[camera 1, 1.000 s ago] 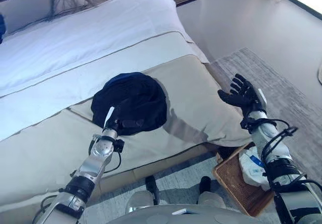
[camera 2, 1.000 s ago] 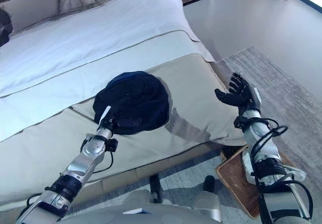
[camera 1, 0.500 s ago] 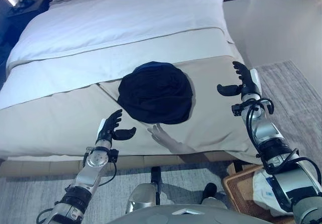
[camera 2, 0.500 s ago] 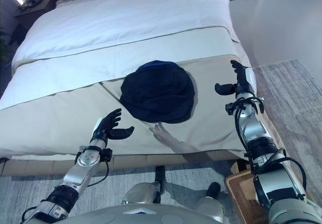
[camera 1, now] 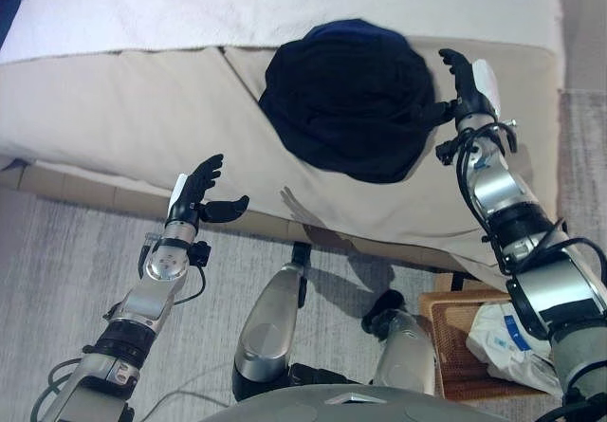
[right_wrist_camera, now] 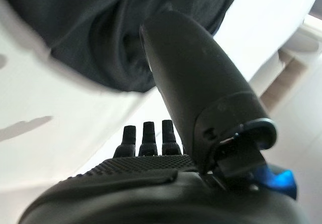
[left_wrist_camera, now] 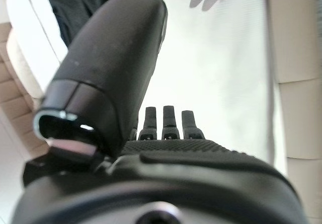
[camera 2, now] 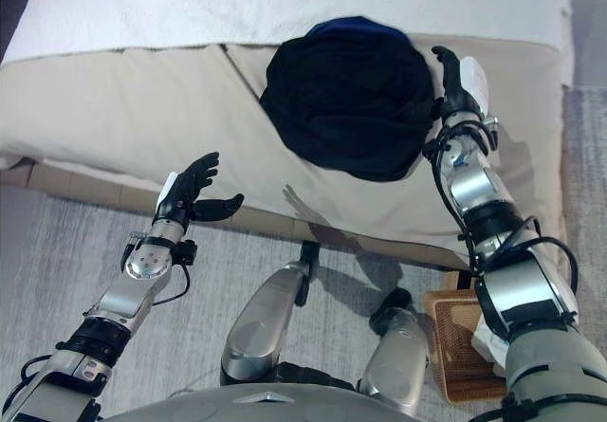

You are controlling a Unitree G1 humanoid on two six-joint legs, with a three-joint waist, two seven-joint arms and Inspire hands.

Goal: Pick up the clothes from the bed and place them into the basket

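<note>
Dark clothes [camera 1: 349,98] lay heaped on bed [camera 1: 123,100]; right hand [camera 1: 462,85] spread wide just beside heap; left hand [camera 1: 200,194] spread wide, well apart.

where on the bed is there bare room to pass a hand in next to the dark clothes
The beige cover is bare between the dark clothes and the left hand, which is open. The white sheet beyond is bare too. It is tight on the other side, where the open right hand sits at the pile's edge.

Left robot hand [camera 1: 197,194] and right robot hand [camera 1: 464,85] raised, fingers spread
</note>
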